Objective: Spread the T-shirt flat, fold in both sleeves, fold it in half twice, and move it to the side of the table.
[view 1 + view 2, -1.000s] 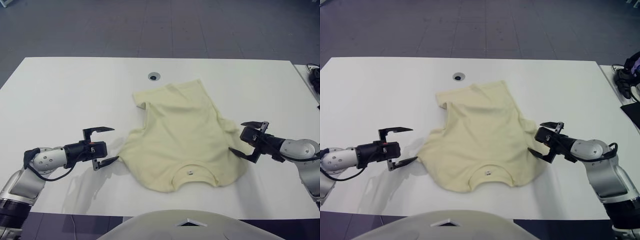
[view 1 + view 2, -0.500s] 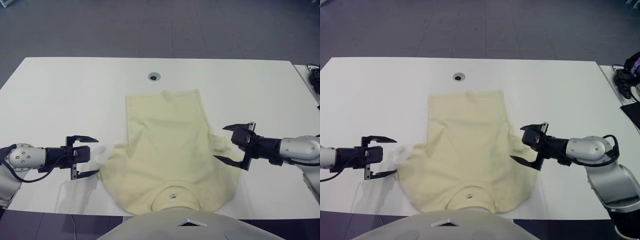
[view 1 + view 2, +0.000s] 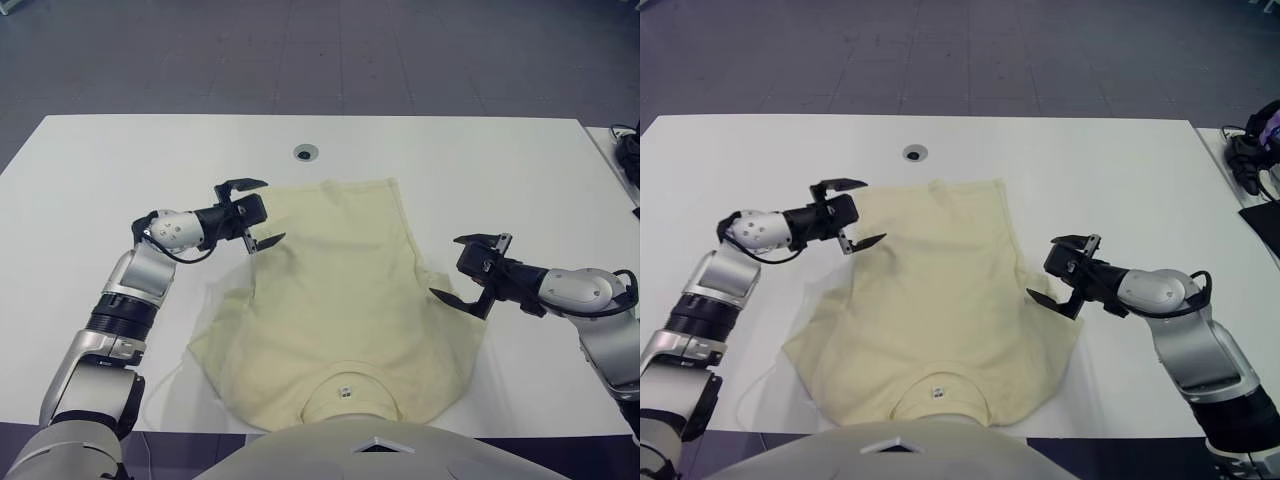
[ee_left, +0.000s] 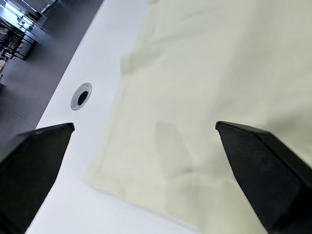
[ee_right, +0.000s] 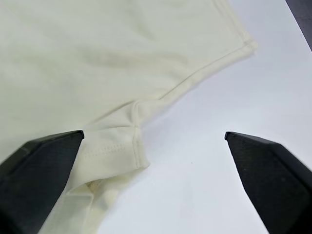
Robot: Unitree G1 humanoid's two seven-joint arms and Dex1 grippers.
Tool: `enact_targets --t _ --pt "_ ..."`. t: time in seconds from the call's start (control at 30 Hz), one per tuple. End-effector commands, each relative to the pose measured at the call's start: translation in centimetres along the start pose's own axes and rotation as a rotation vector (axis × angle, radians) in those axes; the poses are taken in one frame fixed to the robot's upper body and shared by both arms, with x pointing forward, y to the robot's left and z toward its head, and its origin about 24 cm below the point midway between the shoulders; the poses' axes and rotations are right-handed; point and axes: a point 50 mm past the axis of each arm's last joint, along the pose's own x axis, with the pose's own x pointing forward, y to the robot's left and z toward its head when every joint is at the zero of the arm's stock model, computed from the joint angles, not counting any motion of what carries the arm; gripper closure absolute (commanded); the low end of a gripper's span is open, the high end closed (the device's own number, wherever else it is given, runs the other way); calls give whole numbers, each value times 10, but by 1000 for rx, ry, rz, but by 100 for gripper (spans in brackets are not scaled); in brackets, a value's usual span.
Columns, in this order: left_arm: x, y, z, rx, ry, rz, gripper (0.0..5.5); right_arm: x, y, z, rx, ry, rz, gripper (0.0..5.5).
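A pale yellow T-shirt lies on the white table, collar toward me and hem at the far side. My left gripper hovers open over the shirt's far left edge near the hem corner; in the left wrist view, cloth lies between the dark fingers. My right gripper is open at the shirt's right edge, where the right sleeve lies bunched and folded. The right wrist view has that sleeve seam and bare table between the spread fingers.
A round cable hole sits in the table just beyond the hem. Dark equipment lies on a neighbouring surface at the far right. Bare table stretches left and right of the shirt.
My left gripper has swung from the near left side of the shirt forward and right to its far left edge. The right gripper has barely shifted. The shirt lies more spread out and reaches nearer me than before.
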Motion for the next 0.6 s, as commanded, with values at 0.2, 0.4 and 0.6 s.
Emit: enact_targets --t 0.2,0.4,0.6 --pt "52 15 -6 90 103 62 10 28 -10 -25 94 111 -166 12" --pt "72 36 11 145 159 125 10 59 -47 -33 259 87 -375 12" --pt "67 56 17 253 199 206 10 59 -51 -26 272 70 -357 12"
